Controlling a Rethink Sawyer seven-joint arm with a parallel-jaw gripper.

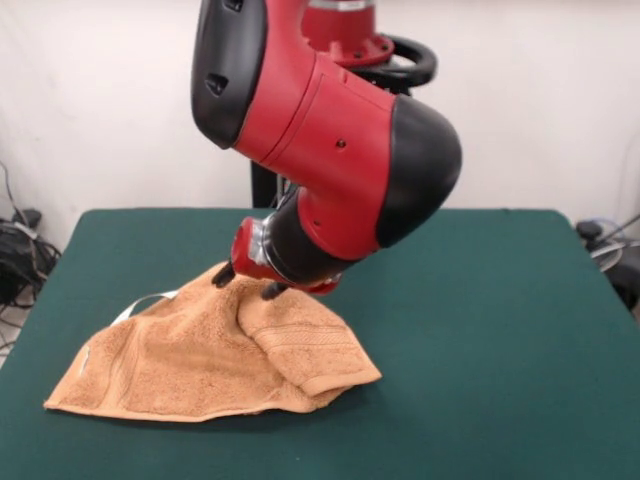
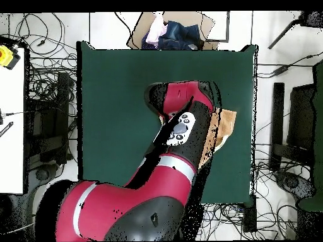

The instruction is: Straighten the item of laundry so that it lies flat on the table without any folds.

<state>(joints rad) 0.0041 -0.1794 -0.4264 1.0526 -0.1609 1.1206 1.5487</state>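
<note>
Front view: gripper [image 1: 248, 281] touching rumpled towel [image 1: 215, 355].

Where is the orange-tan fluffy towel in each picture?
Front view: the orange-tan terry-cloth towel lies crumpled at lower left, under the gripper.
Overhead view: only its edge shows at right of centre, beside the red arm.
Shared landmark: the dark green felt-covered table.

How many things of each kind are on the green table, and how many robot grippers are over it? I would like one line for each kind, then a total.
Orange-tan terry-cloth towel, crumpled with folds: 1
Robot gripper, down at the towel: 1
Dark green felt-covered table: 1
Total: 3
</note>
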